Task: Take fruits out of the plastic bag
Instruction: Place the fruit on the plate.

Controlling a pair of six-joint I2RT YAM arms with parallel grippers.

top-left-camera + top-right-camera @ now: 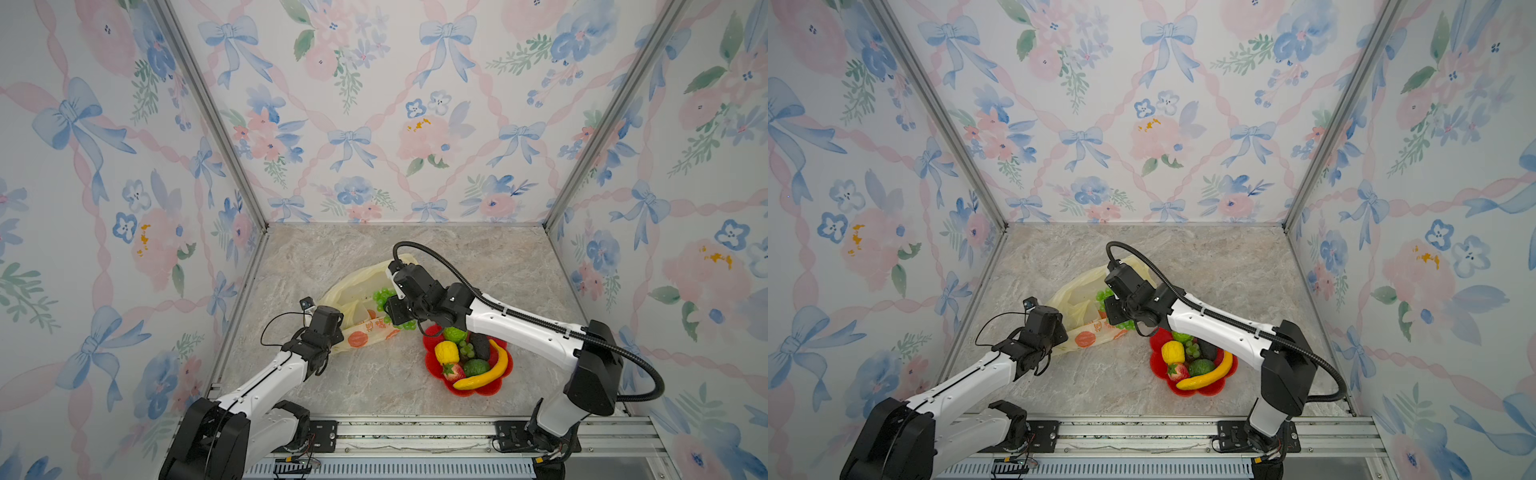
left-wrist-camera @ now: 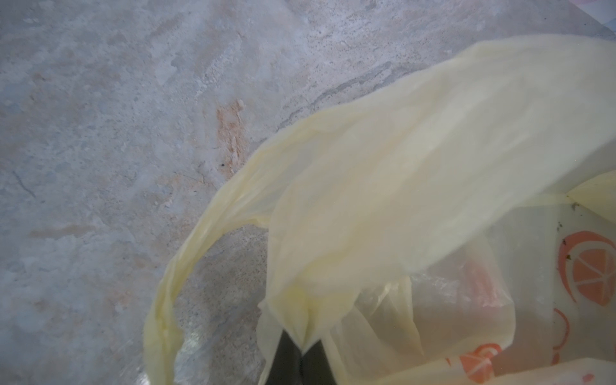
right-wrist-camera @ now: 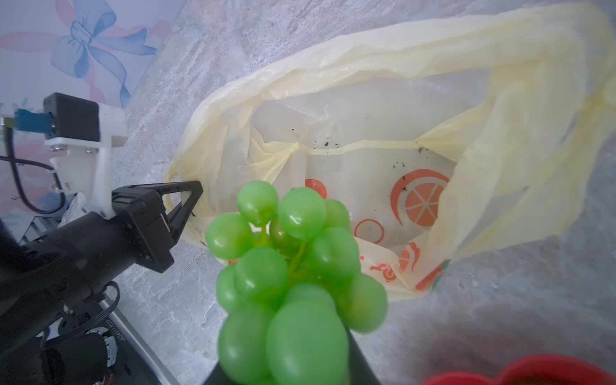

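Green grape bunch [image 3: 293, 283]: nearest the lens, clamped at its lower end by the right gripper [image 3: 290, 370], raised at the mouth of the plastic bag [image 3: 366, 116]. Whether any grape touches the film cannot be told.

Left gripper [image 2: 301, 353]: closed tight, pinching a fold of the bag's rim and holding the mouth open.

Bag interior, seen from the right wrist: only printed orange pictures and dark specks, with no further fruit visible.

Red plate [image 1: 478, 390]: just beside the bag. It carries a banana [image 1: 490, 370], strawberry [image 1: 454, 371], yellow citrus [image 1: 446, 352], avocado [image 1: 480, 347] and other green fruits.

Risks, as judged:
- The hold is on round, smooth grapes at one end of the bunch, so a swing could work it loose and drop it back into the bag.
- The film is thin. The left pinch may slip, or the bag may drag along.
- The plate is crowded, so a bunch set down on the pile could roll off or knock the banana out.
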